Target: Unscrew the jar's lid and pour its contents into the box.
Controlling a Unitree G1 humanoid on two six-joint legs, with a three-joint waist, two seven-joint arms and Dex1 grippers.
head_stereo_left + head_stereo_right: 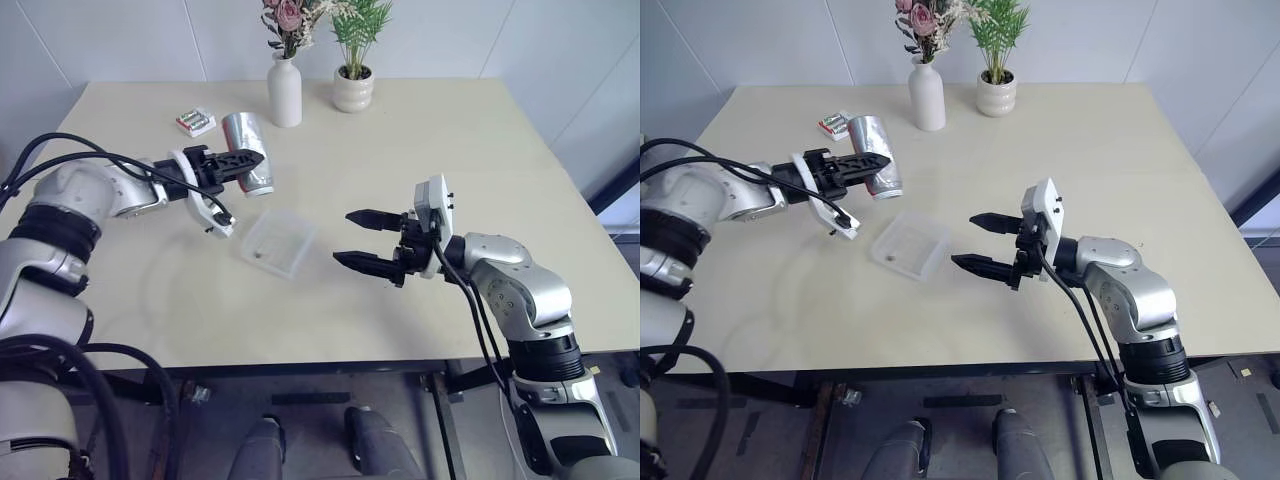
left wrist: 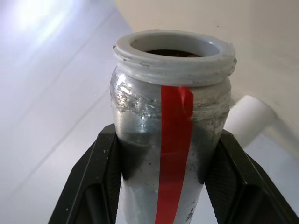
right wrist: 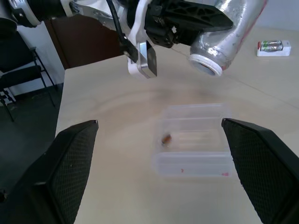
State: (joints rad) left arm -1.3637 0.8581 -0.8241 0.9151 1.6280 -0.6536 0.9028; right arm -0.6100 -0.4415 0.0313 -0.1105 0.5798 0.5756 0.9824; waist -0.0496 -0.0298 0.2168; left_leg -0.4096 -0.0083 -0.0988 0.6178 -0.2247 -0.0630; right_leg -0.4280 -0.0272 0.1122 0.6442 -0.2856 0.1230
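Beige table (image 1: 480,150): lid off, my left gripper (image 1: 237,160) clamps tilted jar (image 1: 248,150) at 11 o'clock of box (image 1: 277,241), one bit in; right gripper (image 1: 366,240) wide open, empty.

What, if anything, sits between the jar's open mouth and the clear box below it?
Nothing visible. The left gripper holds the jar tilted, its uncapped mouth above the box with only air between. The right gripper waits open beside the box, out of that path.

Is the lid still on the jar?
No: the left wrist view shows the jar with a bare, open threaded mouth, held between the left pincer fingers.
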